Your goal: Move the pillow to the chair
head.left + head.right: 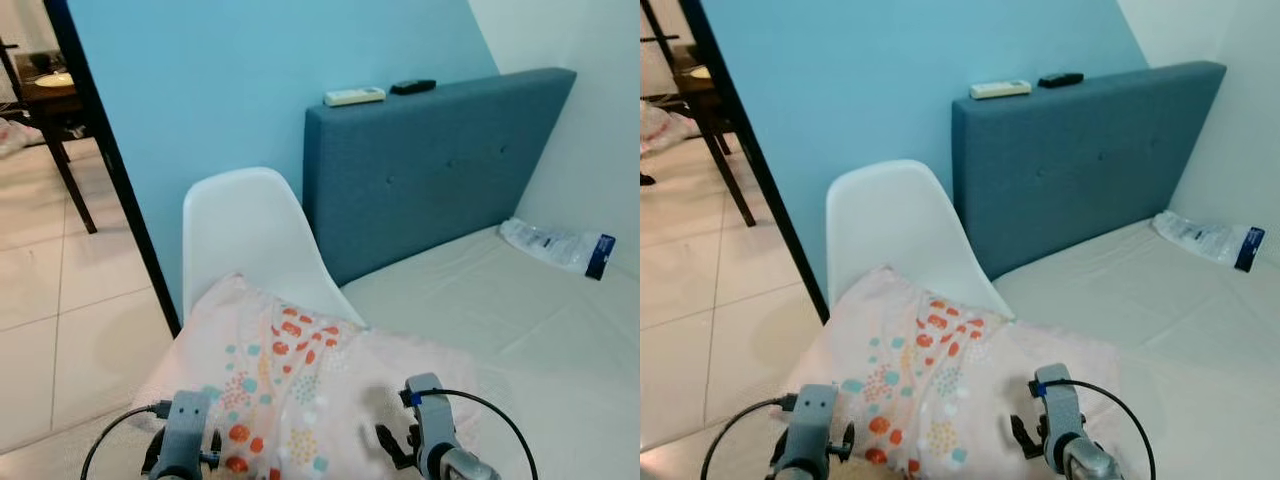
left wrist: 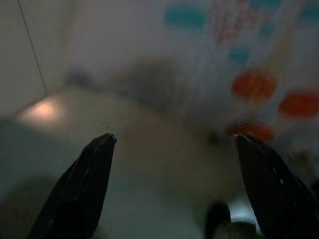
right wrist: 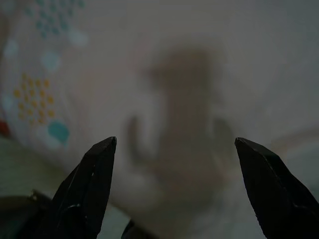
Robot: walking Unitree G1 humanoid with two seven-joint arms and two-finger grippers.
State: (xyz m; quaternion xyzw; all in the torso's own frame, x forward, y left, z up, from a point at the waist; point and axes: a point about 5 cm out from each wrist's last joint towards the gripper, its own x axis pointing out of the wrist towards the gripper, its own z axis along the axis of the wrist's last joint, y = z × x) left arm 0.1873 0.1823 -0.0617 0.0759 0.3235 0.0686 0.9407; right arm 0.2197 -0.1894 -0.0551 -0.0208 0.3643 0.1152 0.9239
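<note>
A pale pink pillow with orange and teal spots lies on the seat of a white plastic chair and overlaps the bed's edge. Both of my arms reach toward it from the near side. In the left wrist view my left gripper is open at the pillow's near left edge. My right gripper, also open, hovers close over the pillow's plain right part and casts a shadow on it. Nothing sits between either pair of fingers.
A bed with a white sheet and a blue headboard lies to the right of the chair. Two remotes rest on the headboard, and a plastic packet lies on the bed. A dark table stands far left on tiled floor.
</note>
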